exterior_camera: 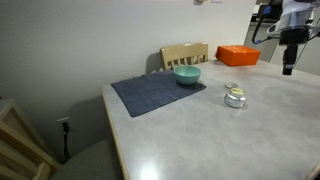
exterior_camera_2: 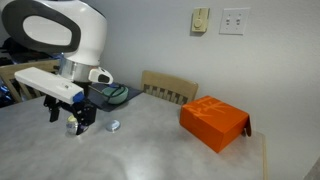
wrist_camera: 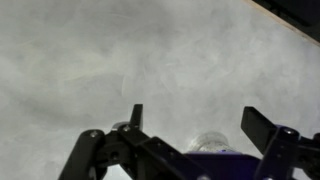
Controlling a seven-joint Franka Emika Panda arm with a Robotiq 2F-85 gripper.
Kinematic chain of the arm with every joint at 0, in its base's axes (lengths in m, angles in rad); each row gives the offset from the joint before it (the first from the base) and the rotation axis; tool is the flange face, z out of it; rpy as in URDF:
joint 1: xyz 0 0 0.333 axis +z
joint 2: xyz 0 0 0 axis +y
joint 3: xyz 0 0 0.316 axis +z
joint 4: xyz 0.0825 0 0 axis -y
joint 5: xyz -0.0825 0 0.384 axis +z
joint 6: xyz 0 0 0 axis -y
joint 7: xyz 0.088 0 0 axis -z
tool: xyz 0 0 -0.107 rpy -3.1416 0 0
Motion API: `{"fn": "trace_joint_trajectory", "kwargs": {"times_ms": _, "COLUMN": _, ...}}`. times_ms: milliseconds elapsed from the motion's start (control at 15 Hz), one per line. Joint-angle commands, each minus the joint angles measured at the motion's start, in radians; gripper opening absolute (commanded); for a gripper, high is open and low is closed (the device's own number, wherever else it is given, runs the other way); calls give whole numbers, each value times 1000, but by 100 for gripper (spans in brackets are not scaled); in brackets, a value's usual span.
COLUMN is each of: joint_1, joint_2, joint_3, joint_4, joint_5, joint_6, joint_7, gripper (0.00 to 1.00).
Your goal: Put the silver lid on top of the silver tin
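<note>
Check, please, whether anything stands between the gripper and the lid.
Nothing visible does. In an exterior view only bare table lies between the open gripper and the lid, which rests beside the tin.

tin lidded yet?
Not on. The silver lid lies on the table beside the silver tin, apart from it.

The silver tin is shiny metal; the mat is matt cloth.
</note>
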Motion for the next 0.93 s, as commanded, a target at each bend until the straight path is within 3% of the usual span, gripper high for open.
{"fn": "trace_joint_trajectory", "kwargs": {"times_ms": 0, "joint_1": -17, "joint_2": 23, "joint_3": 30, "joint_4": 12, "joint_5": 17, "joint_6": 39, "joint_7": 13, "gripper": 100}}
{"fn": "trace_joint_trajectory", "kwargs": {"times_ms": 200, "joint_1": -12, "joint_2": 68, "joint_3": 60, "joint_4": 46, "joint_5": 80, "joint_6": 160, "joint_7": 12, "gripper": 100}}
{"fn": "trace_joint_trajectory", "kwargs": {"times_ms": 467, "joint_1": -15, "joint_2": 170, "joint_3": 137, "joint_4": 88, "joint_5": 244, "joint_6": 422, "joint_7": 52, "gripper": 100}}
{"fn": "trace_joint_trajectory", "kwargs": {"times_ms": 533, "joint_1": -1, "joint_2": 204, "joint_3": 141, "joint_4": 103, "joint_5": 207, "joint_6": 427, "joint_7": 112, "gripper": 100}}
{"fn": "trace_joint_trajectory", "kwargs": {"times_ms": 600, "joint_1": -28, "joint_2": 131, "joint_3": 147, "joint_4": 61, "joint_5": 183, "joint_6": 384, "joint_7": 69, "gripper": 100}}
{"fn": "trace_joint_trajectory", "kwargs": {"times_ms": 867, "joint_1": -19, "joint_2": 195, "joint_3": 162, "joint_4": 84, "joint_5": 163, "joint_6": 443, "joint_7": 152, "gripper": 100}}
